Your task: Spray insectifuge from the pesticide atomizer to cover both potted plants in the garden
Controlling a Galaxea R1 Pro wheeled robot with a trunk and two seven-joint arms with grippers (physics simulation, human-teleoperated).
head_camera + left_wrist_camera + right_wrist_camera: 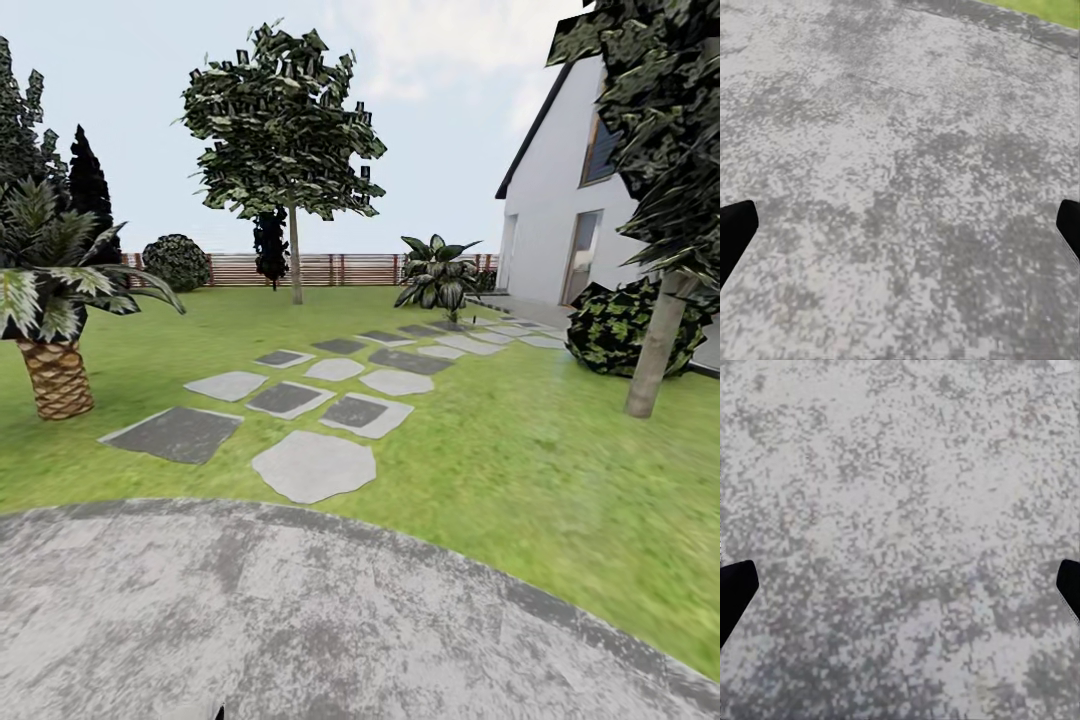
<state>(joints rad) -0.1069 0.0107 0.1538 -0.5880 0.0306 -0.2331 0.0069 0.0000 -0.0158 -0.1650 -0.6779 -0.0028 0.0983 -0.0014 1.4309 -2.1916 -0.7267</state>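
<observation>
The garden spreads ahead in the head view: green lawn [520, 450], grey stone slabs [313, 465] leading away, and a brown slatted fence [330, 268] at the back. I stand on the round grey patio [250, 610]. The pesticide atomizer and the two potted plants are out of view. My left gripper [900, 232] hangs open over the patio stone, its black fingertips [735, 232] at the picture's two sides, with a strip of grass [1050, 9] beyond. My right gripper [900, 592] is open too, fingertips [735, 589] wide apart above bare stone. Nothing lies between either pair.
A palm with a scaly trunk [55, 375] stands at the left and a tall tree [293, 250] mid-lawn. A large dark-leaved bush [437, 272] grows near the white house [560, 220]. Another tree trunk [655, 350] and bush [610, 325] stand at the right.
</observation>
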